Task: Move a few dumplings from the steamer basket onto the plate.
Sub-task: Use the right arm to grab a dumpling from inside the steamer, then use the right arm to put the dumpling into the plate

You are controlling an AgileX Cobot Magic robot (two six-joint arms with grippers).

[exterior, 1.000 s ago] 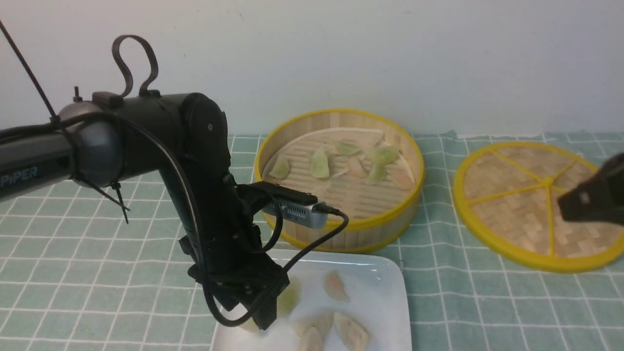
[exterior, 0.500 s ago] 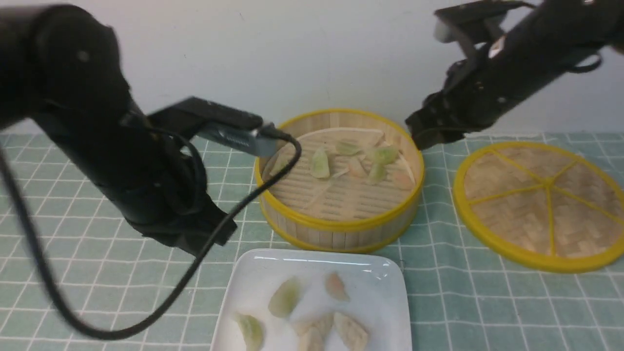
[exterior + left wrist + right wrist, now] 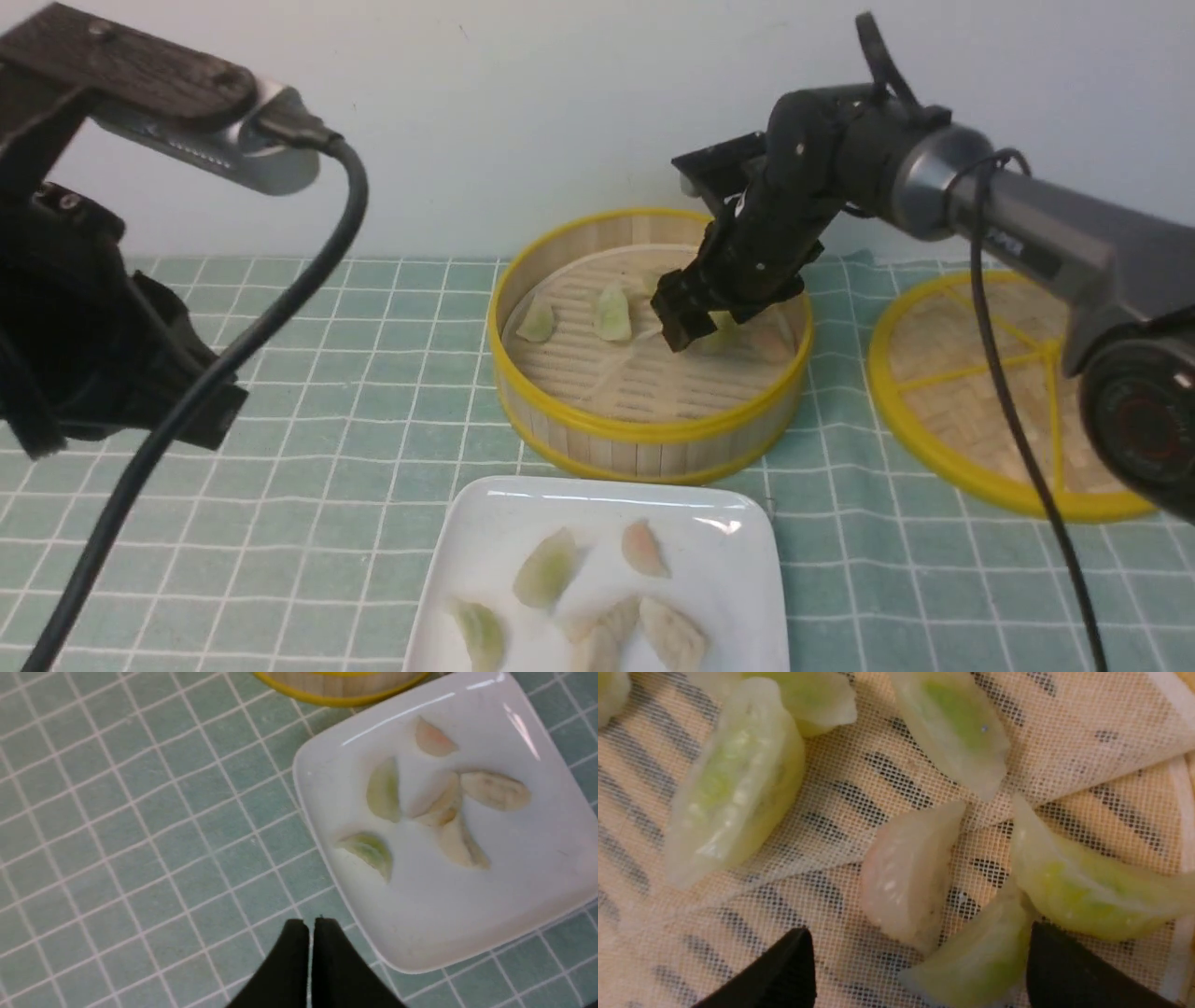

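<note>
Broadly, a green checked tablecloth [image 3: 373, 448] covers the surface; a plain pale wall [image 3: 523, 103] stands behind. A round yellow-rimmed bamboo steamer basket [image 3: 653, 439] sits centre, a flat woven disc [image 3: 934, 373] with yellow spokes to its right, and a glossy white square plate [image 3: 747, 560] in front. Translucent crescent dumplings [image 3: 383, 791] lie on the plate and in the basket. The black right gripper [image 3: 920, 956], jaws wide apart, hangs inside the basket: a pinkish dumpling [image 3: 908, 872] and a green dumpling [image 3: 980, 961] lie between its tips, the green perhaps touching one. The black left gripper [image 3: 310, 933], jaws closed and empty, hovers over the cloth beside the plate's edge.
</note>
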